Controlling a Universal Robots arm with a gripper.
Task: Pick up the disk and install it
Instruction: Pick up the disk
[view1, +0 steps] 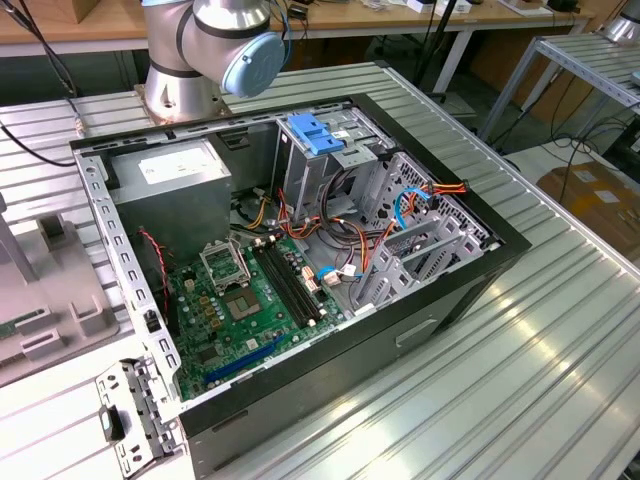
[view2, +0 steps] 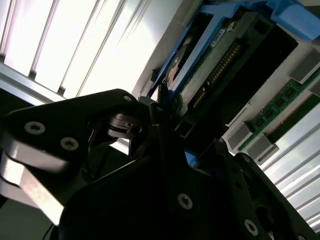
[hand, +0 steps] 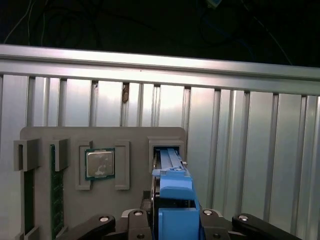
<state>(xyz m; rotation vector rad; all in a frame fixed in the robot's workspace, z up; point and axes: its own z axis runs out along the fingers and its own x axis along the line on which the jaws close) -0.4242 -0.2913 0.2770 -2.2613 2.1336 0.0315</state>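
Note:
The disk (hand: 175, 192) stands on edge in a slot of a grey holder plate (hand: 135, 137), its blue plastic rail facing the camera. My gripper (hand: 175, 222) sits over it, and its black fingers (hand: 136, 220) press the disk from both sides. In the second wrist view the disk (view2: 220, 55) shows its green circuit board, a connector row and blue rails, with the gripper (view2: 162, 112) closed against its edge. The open computer case (view1: 500, 250) lies on the slatted metal table, its metal drive cage (view1: 425, 240) on the exterior view's right.
The holder plate also carries a processor chip (hand: 100, 164) and a memory stick (hand: 56, 190). In the case are a grey power supply (view1: 170, 180), a blue latch piece (view1: 315, 133), a motherboard (view1: 240, 300) and loose cables (view1: 350, 200). The arm's base (view1: 200, 60) stands behind the case.

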